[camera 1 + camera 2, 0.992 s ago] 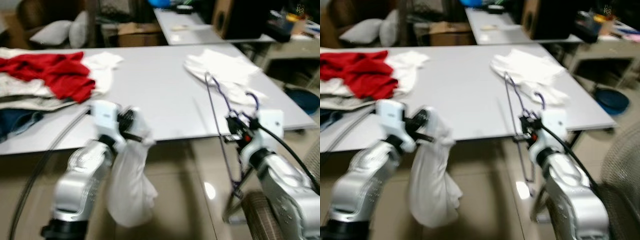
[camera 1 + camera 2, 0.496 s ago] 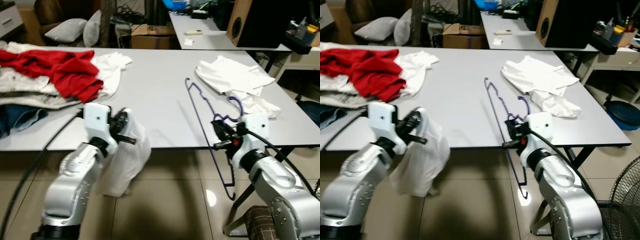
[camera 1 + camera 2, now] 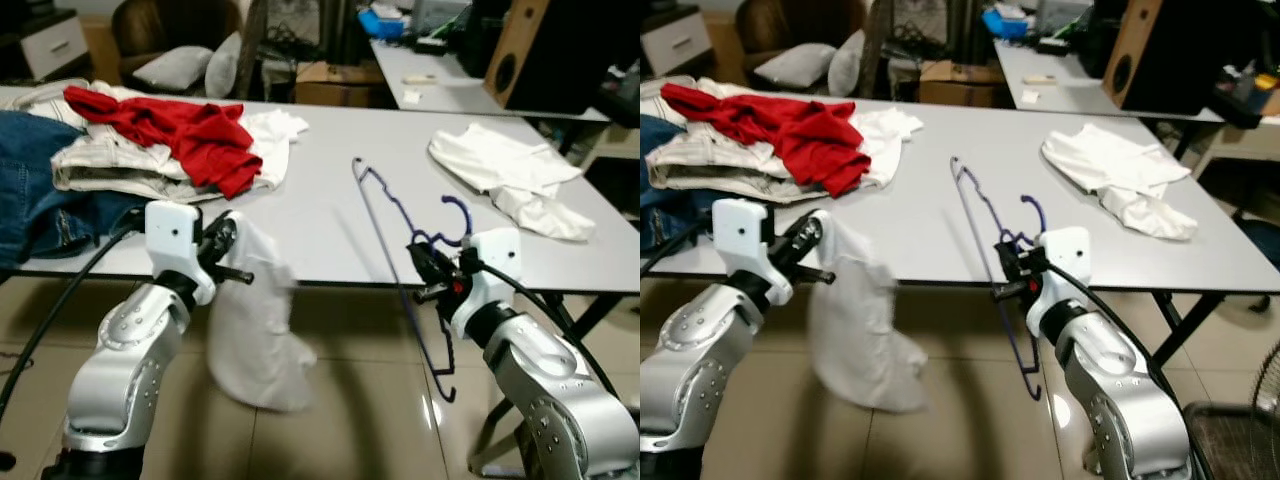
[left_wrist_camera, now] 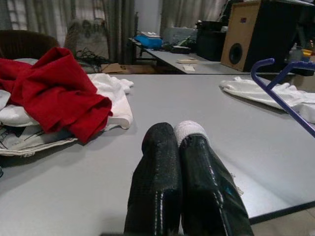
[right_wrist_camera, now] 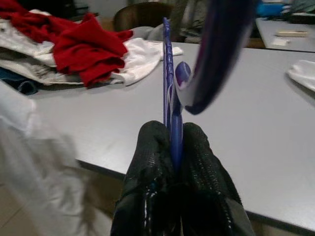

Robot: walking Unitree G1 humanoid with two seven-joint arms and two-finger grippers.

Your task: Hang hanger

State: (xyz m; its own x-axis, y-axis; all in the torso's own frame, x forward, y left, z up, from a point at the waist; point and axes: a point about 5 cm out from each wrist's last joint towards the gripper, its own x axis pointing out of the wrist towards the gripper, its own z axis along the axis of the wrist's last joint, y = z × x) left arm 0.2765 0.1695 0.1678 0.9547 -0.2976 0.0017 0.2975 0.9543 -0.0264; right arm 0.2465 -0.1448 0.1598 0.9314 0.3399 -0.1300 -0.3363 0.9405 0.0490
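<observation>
- Table (image 3: 320,215): smooth, matt grey top.
- Hanger (image 3: 400,225): thin purple wire, glossy.
- White garment (image 3: 255,320): soft cloth.
- Fingers (image 4: 194,187): black, glossy, finely textured.
- Floor (image 3: 340,430): glossy tile.

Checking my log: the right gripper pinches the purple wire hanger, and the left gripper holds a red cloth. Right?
Not quite. The left gripper holds a white cloth, as the left eye view shows. The right gripper does pinch the purple wire hanger.

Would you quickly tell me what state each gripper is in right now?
Left gripper: shut on the white garment hanging below the table edge.
Right gripper: shut on the purple hanger.
</observation>
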